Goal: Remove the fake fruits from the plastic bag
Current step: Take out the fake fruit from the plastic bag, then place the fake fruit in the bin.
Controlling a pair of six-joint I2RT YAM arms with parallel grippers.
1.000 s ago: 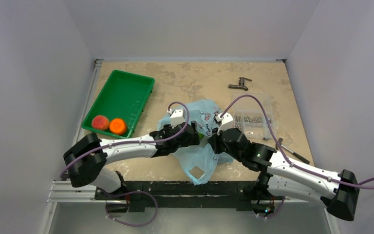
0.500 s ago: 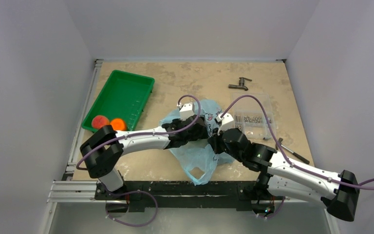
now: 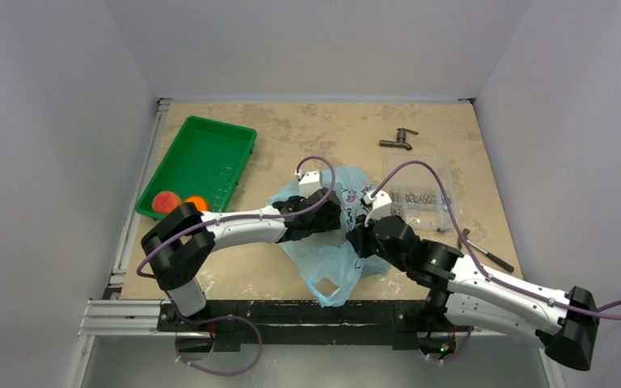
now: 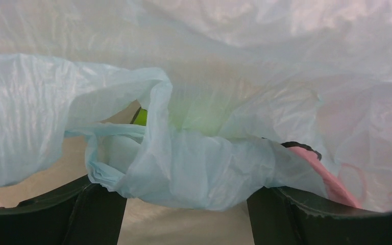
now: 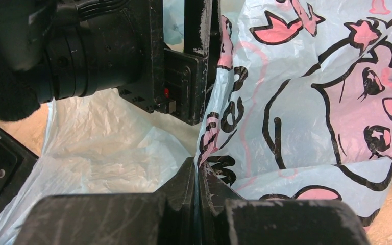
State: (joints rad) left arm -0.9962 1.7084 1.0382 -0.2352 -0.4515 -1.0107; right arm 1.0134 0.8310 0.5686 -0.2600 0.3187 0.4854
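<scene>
The light-blue plastic bag (image 3: 331, 259) lies mid-table, with its pink-and-black print showing in the right wrist view (image 5: 337, 102). My right gripper (image 5: 198, 171) is shut on a fold of the bag's edge and holds it up. My left gripper (image 4: 186, 196) is closed around the green fruit, its jaws held apart by it inside the bag's mouth with bag film (image 4: 199, 168) draped between them. The green fruit (image 4: 196, 115) shows through the film between the left jaws. The red-peach fruit (image 3: 162, 201) and the orange fruit (image 3: 196, 202) lie in the green tray (image 3: 202, 153). The maroon fruit is hidden.
A clear plastic box (image 3: 419, 187) of small metal parts stands right of the bag. A dark metal tool (image 3: 399, 141) lies behind it and a dark pen-like tool (image 3: 485, 252) lies near the right arm. The green tray sits at the table's left.
My left gripper has moved right from beside the bag into its mouth. My right gripper stays shut on the bag and has shifted slightly.
</scene>
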